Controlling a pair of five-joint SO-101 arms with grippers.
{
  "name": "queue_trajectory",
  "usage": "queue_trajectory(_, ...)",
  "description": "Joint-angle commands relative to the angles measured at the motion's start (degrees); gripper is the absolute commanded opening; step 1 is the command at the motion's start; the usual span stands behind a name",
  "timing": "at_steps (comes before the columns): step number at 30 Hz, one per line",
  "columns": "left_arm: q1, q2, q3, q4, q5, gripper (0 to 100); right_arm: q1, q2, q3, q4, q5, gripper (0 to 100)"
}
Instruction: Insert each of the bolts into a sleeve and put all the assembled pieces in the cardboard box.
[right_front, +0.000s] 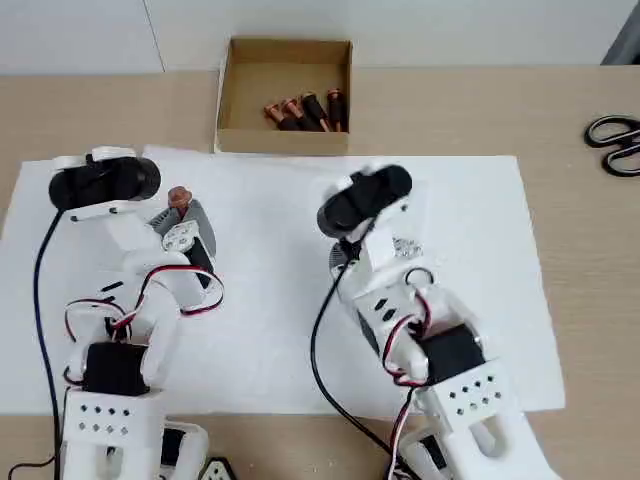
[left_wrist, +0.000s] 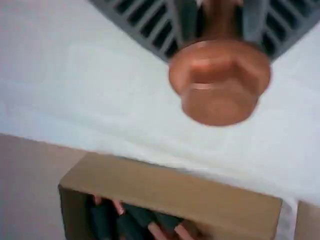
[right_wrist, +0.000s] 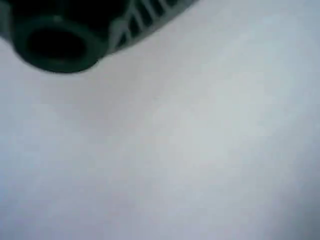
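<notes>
left pincer (left_wrist: 220, 9) with bolt (left_wrist: 220, 82), head toward box (left_wrist: 170, 195)

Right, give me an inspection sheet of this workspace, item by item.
Surface: wooden table, white sheet laid on it.
Job's things: cardboard box holding about four assembled pieces; bolt and sleeve in the grippers.
Clutter: scissors at the table's edge.
Grippers: left gripper shut on bolt; right gripper shut on sleeve.
Cables: black cables trailing to the near edge; red-and-white wires looped.
Surroundings: pale wall behind the table.
</notes>
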Motion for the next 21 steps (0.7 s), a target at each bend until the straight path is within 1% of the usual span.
queue_trajectory(1, 1.0, -1.5, -0.2, -3.3, 1.6, 1, -1.7, -3.7, 5.5, -9.2, -4.4, 0.3)
queue_trajectory(4, 4.7, -1.5, -0.3, -3.8, 4.4, 1, -4.4, -6.2, 9.8, -13.1, -2.0, 0.3)
queue_trajectory(8, 9.9, -1.5, -0.3, -6.0, 4.4, 1, -8.9, -9.8, 14.4, -15.3, -0.2, 0.3)
queue_trajectory(10, 11.0, -1.5, -0.3, -6.3, 4.3, 1, -10.2, -11.6, 16.8, -16.3, -0.3, 0.3)
queue_trajectory(17, 12.7, -1.6, -0.3, -6.2, 4.3, 1, -12.1, -18.8, 24.8, -20.4, -0.4, 0.3)
queue_trajectory(21, 16.8, -1.6, -0.2, -6.1, 4.4, 1, -12.2, -22.4, 26.4, -20.2, -0.6, 0.4)
